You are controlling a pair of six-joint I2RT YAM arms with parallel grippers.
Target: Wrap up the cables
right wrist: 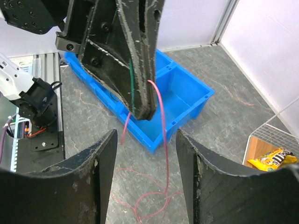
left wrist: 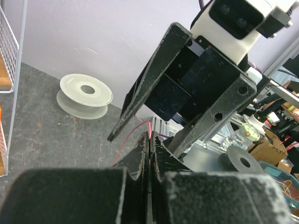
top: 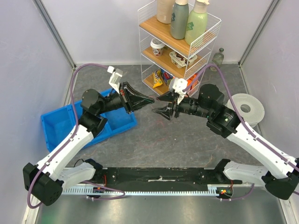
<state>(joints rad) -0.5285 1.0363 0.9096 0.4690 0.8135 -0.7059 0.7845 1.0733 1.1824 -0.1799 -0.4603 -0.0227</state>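
Note:
A thin red cable (right wrist: 164, 140) hangs from my left gripper (right wrist: 142, 112), whose fingers are shut on it. The cable drops to the table and lies there in loose loops (right wrist: 149, 205). A thin green strand (right wrist: 132, 84) shows along the seam between those fingers. In the left wrist view the shut fingertips (left wrist: 150, 137) pinch the red cable (left wrist: 133, 133). My right gripper (right wrist: 145, 154) faces the left one tip to tip and is open. The hanging cable passes between its fingers without touching them. In the top view the two grippers, left (top: 145, 100) and right (top: 161, 105), meet above the table's middle.
A blue bin (top: 60, 125) sits at the left, under the left arm. A white wire shelf (top: 177, 46) with bottles and snacks stands at the back. An empty white spool (top: 247, 108) lies at the right by the wall.

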